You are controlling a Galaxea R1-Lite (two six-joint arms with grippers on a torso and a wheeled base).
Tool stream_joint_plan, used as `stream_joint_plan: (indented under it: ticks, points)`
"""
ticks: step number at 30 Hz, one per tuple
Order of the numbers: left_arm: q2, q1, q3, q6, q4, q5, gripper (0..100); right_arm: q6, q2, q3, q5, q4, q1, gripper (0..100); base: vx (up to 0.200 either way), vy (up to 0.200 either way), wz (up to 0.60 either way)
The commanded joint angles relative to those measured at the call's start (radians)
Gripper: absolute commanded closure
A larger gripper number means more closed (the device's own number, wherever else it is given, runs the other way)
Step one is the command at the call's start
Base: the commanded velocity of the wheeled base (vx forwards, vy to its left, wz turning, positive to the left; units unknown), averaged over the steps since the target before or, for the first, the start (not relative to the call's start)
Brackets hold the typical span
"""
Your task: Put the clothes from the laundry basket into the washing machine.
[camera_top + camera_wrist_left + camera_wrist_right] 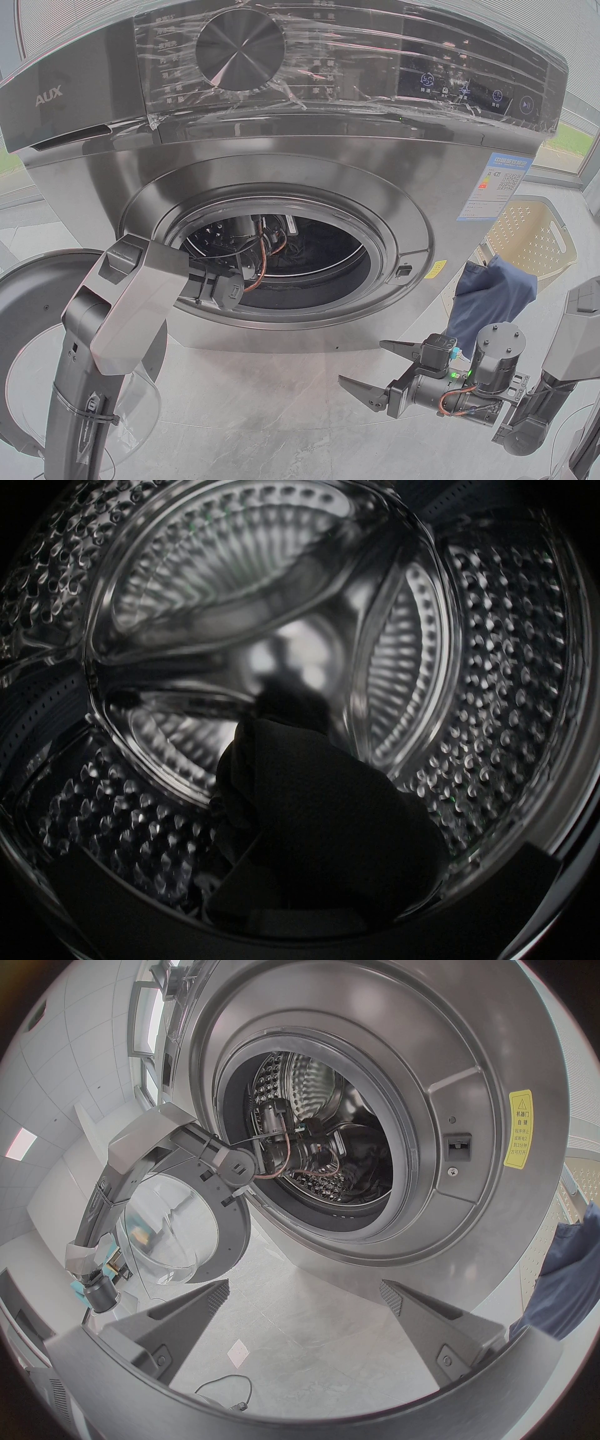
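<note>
The washing machine [300,156] stands with its round opening [281,262] uncovered. My left arm [125,300] goes through that opening, and its wrist [294,1147] sits inside the drum. A dark garment [325,830] is held in my left gripper inside the drum, close in front of the left wrist camera. To the right of the machine, a cream laundry basket [531,237] holds a blue garment [494,300] that drapes over its near rim. My right gripper [361,361] hangs open and empty in front of the machine, low on the right, pointing at the opening [312,1135].
The machine's glass door [25,350] is swung wide open on the left, beside my left arm. Grey tiled floor [262,406] spreads out in front of the machine. A yellow warning sticker [520,1129] sits near the door latch [457,1146].
</note>
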Motion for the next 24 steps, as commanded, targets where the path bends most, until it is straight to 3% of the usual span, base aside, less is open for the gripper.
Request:
stream_joint_plan:
  ticks: [1, 6, 7, 12, 20, 24]
  points:
    - [0.089, 0.013, -0.128, -0.011, -0.022, 0.024, 100, 0.001, 0.002, 0.0, 0.0, 0.0, 0.003, 0, 0.0, 0.0, 0.0]
    - [0.087, 0.015, -0.118, -0.01, -0.021, 0.024, 100, 0.0, 0.002, 0.0, 0.0, 0.0, 0.004, 0, 0.0, 0.0, 0.0]
    - [0.083, 0.013, -0.107, -0.013, -0.015, 0.026, 0, 0.0, 0.0, 0.0, 0.0, -0.002, 0.006, 0, 0.0, 0.0, 0.0]
    - [-0.02, -0.002, 0.056, -0.024, 0.011, 0.026, 0, 0.0, 0.002, 0.0, 0.0, 0.0, 0.006, 0, 0.0, 0.0, 0.0]
    - [-0.146, -0.027, 0.269, 0.009, 0.041, 0.029, 0, 0.0, 0.002, 0.002, 0.0, 0.0, 0.007, 0, 0.0, 0.0, 0.0]
    - [-0.203, -0.042, 0.358, 0.012, 0.041, 0.029, 0, 0.0, 0.002, 0.003, 0.0, 0.0, 0.007, 0, 0.0, 0.0, 0.0]
